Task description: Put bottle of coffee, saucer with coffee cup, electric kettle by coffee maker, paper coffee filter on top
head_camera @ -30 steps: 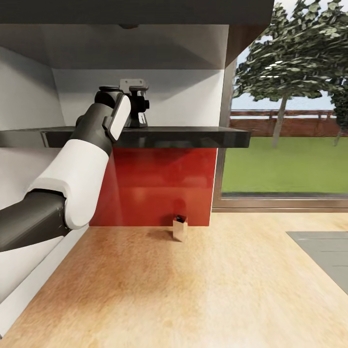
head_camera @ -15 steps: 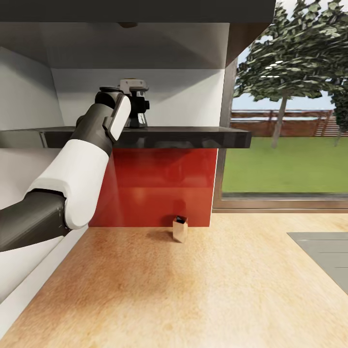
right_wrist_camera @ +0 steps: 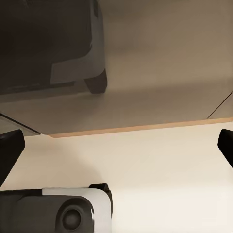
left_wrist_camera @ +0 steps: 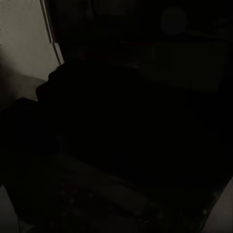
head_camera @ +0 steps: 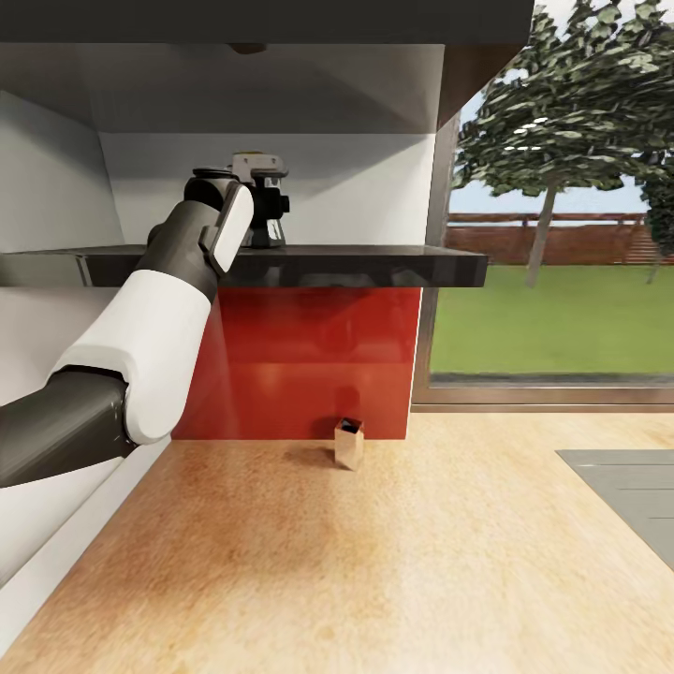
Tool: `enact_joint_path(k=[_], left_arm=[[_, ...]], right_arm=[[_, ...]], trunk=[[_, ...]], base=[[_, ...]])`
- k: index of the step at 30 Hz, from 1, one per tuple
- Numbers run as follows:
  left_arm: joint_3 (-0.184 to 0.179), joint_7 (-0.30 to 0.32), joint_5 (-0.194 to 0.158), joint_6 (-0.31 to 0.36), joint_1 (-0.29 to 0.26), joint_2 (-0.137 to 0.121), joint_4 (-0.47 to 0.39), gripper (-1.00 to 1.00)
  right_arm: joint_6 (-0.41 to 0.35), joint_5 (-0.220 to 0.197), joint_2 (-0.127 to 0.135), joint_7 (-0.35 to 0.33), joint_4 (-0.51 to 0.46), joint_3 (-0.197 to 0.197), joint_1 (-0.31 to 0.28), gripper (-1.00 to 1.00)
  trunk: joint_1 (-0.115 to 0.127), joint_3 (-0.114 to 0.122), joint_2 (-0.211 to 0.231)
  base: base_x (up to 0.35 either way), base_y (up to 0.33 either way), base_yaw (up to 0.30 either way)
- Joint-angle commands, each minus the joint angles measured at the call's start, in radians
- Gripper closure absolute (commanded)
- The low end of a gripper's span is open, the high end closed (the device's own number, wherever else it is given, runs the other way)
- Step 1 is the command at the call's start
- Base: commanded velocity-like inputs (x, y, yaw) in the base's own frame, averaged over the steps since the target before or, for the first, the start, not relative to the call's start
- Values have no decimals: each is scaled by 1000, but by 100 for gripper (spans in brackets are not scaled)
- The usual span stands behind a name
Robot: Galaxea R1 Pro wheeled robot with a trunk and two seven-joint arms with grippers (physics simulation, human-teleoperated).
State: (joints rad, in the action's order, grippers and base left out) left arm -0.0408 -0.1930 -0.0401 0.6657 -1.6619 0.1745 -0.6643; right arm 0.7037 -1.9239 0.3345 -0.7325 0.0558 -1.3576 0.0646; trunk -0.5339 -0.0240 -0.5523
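Bottle of coffee, a small dark jar with a tan-yellow lid (head_camera: 251, 155), stands on the thin dark grey wall shelf (head_camera: 374, 265), with the left gripper (head_camera: 265, 211) reaching to it; whether its fingers grip cannot be told. Right fingers (right_wrist_camera: 10, 148) are spread wide above a pale floor. A small tan box (head_camera: 349, 443) sits on the light wood-grain counter (head_camera: 374, 562).

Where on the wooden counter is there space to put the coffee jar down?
The kitchen countertop is bare in a wide stretch, from the white wall on the left to the sink's grey edge on the right. A small box stands at the back by the red panel. The kitchen shelf is bare but for the coffee jar where the left pincer reaches.
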Motion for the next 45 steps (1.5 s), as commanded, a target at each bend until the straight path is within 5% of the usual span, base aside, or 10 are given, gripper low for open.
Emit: enact_joint_path(k=[1, 2, 17, 45], left_arm=[[-2, -6, -4, 4, -1, 0, -1, -100], [-3, -6, -4, 4, -1, 0, -1, 100], [-2, -6, -6, 3, -1, 0, -10, 100], [-2, -8, -6, 3, -1, 0, -15, 100]], right_arm=[[1, -10, 0, -7, 1, -6, 0, -100], [1, -10, 0, -7, 1, -6, 0, -100], [2, -10, 0, -7, 1, -6, 0, -100], [0, -10, 1, -9, 1, -6, 0, -100]], trunk=[[0, -2, -2], [0, -2, -2], [0, -2, -2], [0, -2, -2]], base=[[0, 0, 0], [0, 0, 0], [-15, 0, 0], [-223, 0, 0]])
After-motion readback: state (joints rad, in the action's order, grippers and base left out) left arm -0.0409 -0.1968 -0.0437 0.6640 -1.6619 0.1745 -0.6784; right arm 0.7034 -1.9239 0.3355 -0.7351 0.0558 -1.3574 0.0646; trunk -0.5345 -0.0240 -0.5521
